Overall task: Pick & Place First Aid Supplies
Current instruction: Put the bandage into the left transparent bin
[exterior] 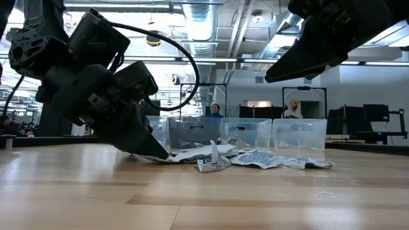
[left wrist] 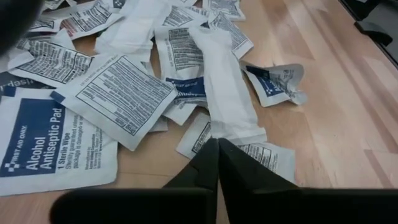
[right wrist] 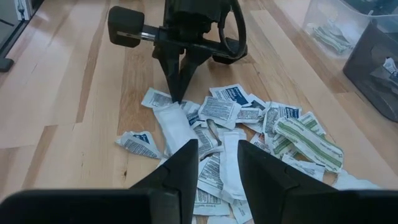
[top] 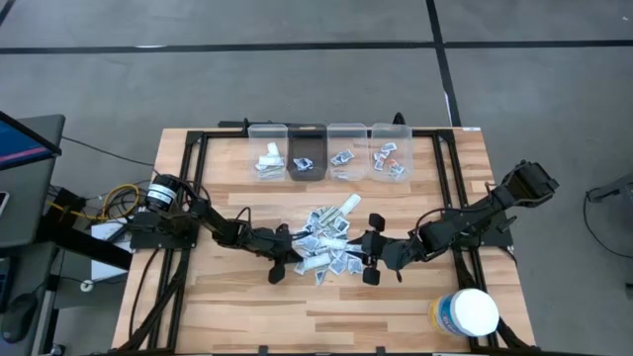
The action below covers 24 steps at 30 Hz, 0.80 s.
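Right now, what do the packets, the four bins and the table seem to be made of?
Packets: probably matte paper, printed, creased and crumpled. Bins: see-through plastic, since their contents show through the walls. Table: wood with a light satin finish, as its grain and plank seams show.

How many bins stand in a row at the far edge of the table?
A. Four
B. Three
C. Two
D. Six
A. The high view shows four bins side by side along the far edge of the table, each with a few packets inside.
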Each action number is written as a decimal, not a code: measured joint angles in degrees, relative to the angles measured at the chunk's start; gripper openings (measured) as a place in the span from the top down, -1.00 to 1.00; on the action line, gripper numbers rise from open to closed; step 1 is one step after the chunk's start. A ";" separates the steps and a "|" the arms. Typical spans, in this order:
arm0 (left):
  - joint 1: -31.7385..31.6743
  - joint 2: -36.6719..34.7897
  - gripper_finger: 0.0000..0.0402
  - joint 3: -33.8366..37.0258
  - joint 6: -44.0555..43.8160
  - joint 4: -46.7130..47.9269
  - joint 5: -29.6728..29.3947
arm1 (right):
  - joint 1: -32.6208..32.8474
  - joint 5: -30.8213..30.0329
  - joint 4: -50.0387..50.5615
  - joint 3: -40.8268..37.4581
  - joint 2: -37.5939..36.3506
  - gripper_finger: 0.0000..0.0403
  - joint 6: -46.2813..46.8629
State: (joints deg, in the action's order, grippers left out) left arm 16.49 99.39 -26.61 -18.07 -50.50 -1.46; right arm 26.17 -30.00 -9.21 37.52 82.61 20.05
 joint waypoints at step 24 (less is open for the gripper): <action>0.00 -16.26 0.97 0.16 14.73 1.30 -1.47 | 0.00 0.02 0.04 0.00 0.00 0.47 1.03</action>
State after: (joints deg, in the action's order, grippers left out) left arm 16.49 83.14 -26.45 -3.35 -49.19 -2.93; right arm 26.17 -29.98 -9.17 37.52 82.61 21.08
